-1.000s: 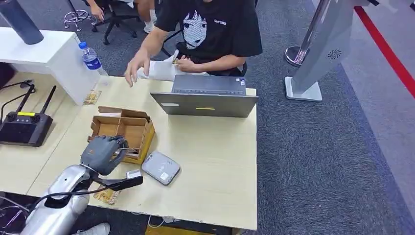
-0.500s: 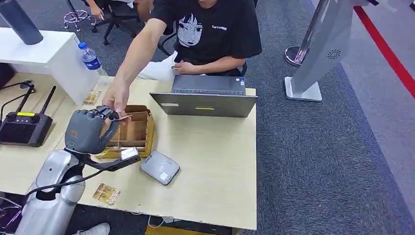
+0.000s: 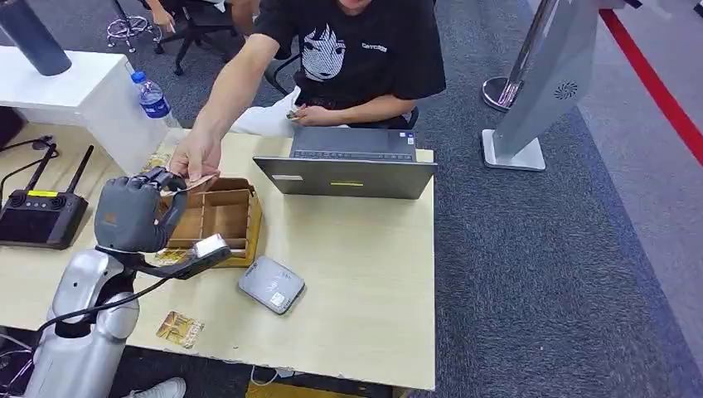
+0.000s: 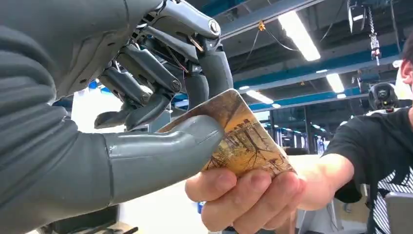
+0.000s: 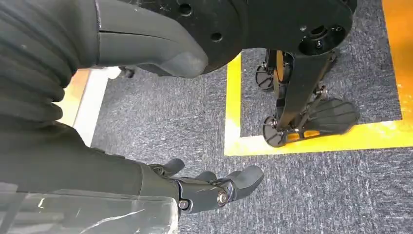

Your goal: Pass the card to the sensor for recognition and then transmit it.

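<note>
My left hand [image 3: 133, 214] is raised above the far left corner of the cardboard box [image 3: 222, 217]. It pinches a brown picture card [image 3: 196, 184] between thumb and fingers. In the left wrist view the thumb [image 4: 160, 153] presses on the card [image 4: 241, 141], and a person's hand [image 4: 243, 195] grips the card's other end. That person's hand [image 3: 196, 156] reaches over the table from the far side. The grey square sensor [image 3: 271, 284] lies on the table to the right of my left arm. My right hand [image 5: 214, 187] hangs over the carpet with loosely extended fingers, holding nothing.
A laptop [image 3: 348, 166] stands at the far edge in front of the seated person. Another card [image 3: 180, 328] lies near the front edge and more cards [image 3: 155, 162] behind the box. A black controller [image 3: 41, 215] and a water bottle [image 3: 153, 98] are on the left.
My left hand rose almost straight up from beside the sensor, carrying the card. The person's arm stretched out and took hold of the card's free end.
</note>
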Controlling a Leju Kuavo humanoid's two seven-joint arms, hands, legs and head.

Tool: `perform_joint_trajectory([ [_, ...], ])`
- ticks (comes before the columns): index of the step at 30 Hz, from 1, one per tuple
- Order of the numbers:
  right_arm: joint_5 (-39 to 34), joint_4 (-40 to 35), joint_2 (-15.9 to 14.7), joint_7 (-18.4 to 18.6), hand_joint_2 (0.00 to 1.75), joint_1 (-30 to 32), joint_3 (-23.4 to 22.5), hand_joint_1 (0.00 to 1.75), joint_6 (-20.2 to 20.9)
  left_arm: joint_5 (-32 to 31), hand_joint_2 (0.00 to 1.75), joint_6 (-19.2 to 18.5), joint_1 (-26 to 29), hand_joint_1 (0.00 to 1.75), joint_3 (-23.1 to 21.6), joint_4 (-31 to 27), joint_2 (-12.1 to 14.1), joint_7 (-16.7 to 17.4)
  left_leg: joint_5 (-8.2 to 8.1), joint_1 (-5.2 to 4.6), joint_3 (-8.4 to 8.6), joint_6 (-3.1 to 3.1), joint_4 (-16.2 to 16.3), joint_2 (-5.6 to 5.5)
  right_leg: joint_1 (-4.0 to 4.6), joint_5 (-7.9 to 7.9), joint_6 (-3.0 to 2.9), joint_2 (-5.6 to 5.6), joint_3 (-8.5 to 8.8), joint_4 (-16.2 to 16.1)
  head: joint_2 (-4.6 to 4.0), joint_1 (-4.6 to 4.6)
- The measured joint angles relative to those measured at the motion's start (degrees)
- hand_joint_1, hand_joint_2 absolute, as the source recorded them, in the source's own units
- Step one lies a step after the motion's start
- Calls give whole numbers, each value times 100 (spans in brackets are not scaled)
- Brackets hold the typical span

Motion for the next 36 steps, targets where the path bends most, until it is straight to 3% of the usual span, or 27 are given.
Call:
perform_joint_trajectory([
  [4,59,0,7,2,175,-6,-37,0,0,7,175,9,72,0,2,-7,-42,-2,0,0,-2,0,0,-1,0,-1,1,-1,0,0,0,-2],
  [8,70,0,26,0,175,-3,-96,0,11,212,175,450,325,0,207,-263,-229,-66,0,0,-3,0,0,1,0,-1,1,-1,0,0,0,0],
  [13,76,-22,96,0,175,-1,-146,0,-20,1280,175,699,806,0,965,-1045,-674,-554,0,1,-7,1,-1,1,0,-1,1,-1,-1,0,0,0],
  [15,74,-33,122,0,175,-2,-188,0,-50,2172,175,541,946,0,1514,-1334,-921,-952,-1,1,-7,1,-3,2,0,-2,1,-1,-2,0,0,-2],
  [18,70,-59,153,13,175,0,-278,0,-85,3929,175,-115,994,0,2756,-1611,-1413,-1384,-1,2,-6,1,-4,3,1,-3,0,0,-3,0,0,0],
  [19,70,-74,162,31,175,0,-313,0,-127,4929,175,-581,969,0,3228,-1652,-1566,-1384,-1,1,-7,0,-5,3,1,-4,-1,-1,-2,1,0,-2],
  [20,70,-83,168,37,175,-1,-337,0,-140,5358,175,-784,956,0,3532,-1663,-1662,-1366,-2,2,-8,-1,-7,4,1,-4,-1,0,-3,1,0,-2],
  [21,87,-107,170,44,175,-1,-383,0,-173,6241,175,-1149,930,0,4124,-1663,-1854,-1224,-2,2,-7,-1,-8,4,2,-6,-3,0,-4,0,0,-4],
  [24,157,-142,170,88,175,-6,-420,0,-181,7810,175,-1835,824,0,5426,-1413,-2059,-901,-2,2,-2,-2,-8,4,2,-9,0,4,-4,1,0,-4],
  [26,181,-159,168,98,175,-5,-428,0,-181,7969,175,-2024,818,0,6075,-1238,-2161,-851,-2,3,-3,-1,-7,4,3,-10,0,4,-6,0,0,-4],
  [31,194,-186,168,105,175,-52,-448,0,-164,7864,175,-1941,707,0,6930,-736,-2264,-505,-2,-1,-2,1,-8,-5,-1,-10,1,-4,3,0,0,-2],
  [32,216,-188,168,105,175,-58,-470,0,-149,7687,175,-1855,689,115,7091,-386,-2215,-455,-2,-4,1,1,-8,-2,-3,-10,1,-4,3,-1,0,0],
  [33,262,-188,168,109,175,-62,-476,0,-140,7573,175,-1786,669,175,7224,21,-2104,-424,-2,-4,1,1,-8,-3,-3,-10,1,-4,4,-1,0,0],
  [36,345,-188,162,116,175,-75,-481,0,-109,7479,175,-1836,668,175,7587,1346,-1698,-529,-2,-1,1,0,-10,1,-1,-10,0,-1,3,0,0,-2],
])
